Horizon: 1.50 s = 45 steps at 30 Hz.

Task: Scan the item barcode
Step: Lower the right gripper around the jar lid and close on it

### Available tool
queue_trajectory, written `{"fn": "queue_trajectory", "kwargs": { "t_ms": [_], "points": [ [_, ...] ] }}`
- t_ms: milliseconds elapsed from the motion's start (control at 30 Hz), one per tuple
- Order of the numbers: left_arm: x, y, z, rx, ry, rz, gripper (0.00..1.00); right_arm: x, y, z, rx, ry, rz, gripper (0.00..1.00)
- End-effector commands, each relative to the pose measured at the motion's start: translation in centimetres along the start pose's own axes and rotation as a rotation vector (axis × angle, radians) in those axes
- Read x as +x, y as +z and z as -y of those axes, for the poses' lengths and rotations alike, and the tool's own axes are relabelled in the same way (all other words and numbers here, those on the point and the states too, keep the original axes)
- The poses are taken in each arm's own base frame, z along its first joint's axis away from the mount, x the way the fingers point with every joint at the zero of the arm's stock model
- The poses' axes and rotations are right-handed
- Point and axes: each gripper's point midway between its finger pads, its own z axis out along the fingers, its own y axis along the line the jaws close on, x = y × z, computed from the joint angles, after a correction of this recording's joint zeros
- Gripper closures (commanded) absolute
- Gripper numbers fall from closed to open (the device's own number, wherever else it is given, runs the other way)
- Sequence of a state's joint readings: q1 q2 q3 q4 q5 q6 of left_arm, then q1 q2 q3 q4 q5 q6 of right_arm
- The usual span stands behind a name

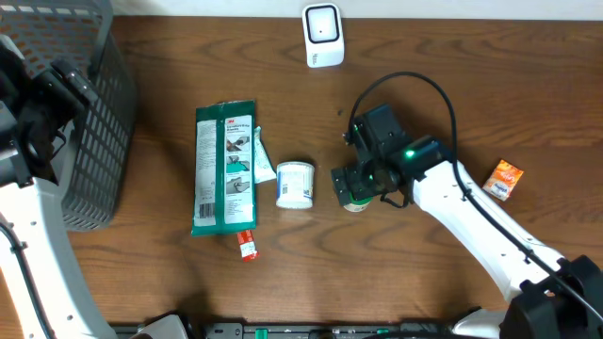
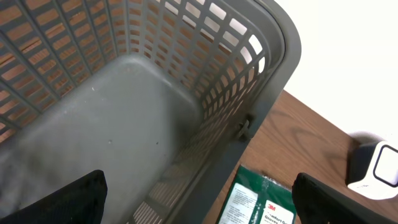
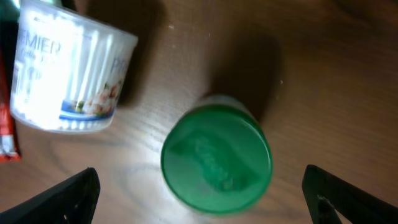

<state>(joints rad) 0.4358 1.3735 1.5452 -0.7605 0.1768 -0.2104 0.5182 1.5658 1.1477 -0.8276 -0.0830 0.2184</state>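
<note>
A green-lidded jar (image 3: 216, 158) stands upright on the wooden table, straight below my right gripper (image 3: 202, 200), whose open jaws stand wide to either side of the lid without touching it. In the overhead view the right gripper (image 1: 361, 185) covers most of the jar (image 1: 355, 201). The white barcode scanner (image 1: 323, 36) stands at the table's far edge and also shows as the scanner (image 2: 376, 169) in the left wrist view. My left gripper (image 1: 45, 105) hangs open and empty over the grey basket (image 2: 124, 112), and the left gripper (image 2: 199, 208) holds nothing.
A white tub of cotton swabs (image 1: 295, 185) lies just left of the jar. A green 3M gloves pack (image 1: 224, 168) lies further left, with a small red item (image 1: 247, 245) below it. An orange box (image 1: 504, 179) lies at the right. The grey basket (image 1: 89, 113) fills the left side.
</note>
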Motion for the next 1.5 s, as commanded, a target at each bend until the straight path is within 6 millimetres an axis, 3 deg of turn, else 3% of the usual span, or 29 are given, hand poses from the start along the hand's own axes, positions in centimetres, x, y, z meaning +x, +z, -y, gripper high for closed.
{"fn": "queue_trajectory", "kwargs": {
  "t_ms": [0, 300, 533, 1467],
  "points": [
    [-0.4, -0.3, -0.1, -0.005, -0.006, 0.011, 0.07, 1.1, 1.3, 0.5, -0.001, -0.003, -0.004, 0.02],
    [-0.4, -0.3, -0.1, -0.005, -0.006, 0.011, 0.07, 2.0, 4.2, 1.0, -0.01, 0.007, 0.039, 0.09],
    [-0.4, -0.3, -0.1, -0.005, -0.006, 0.011, 0.07, 1.0, 4.1, 1.1, 0.0, 0.005, 0.083, 0.13],
    [-0.4, -0.3, -0.1, -0.005, -0.006, 0.011, 0.07, 0.5, 4.2, 1.4, 0.019, 0.005, 0.108, 0.17]
  ]
}}
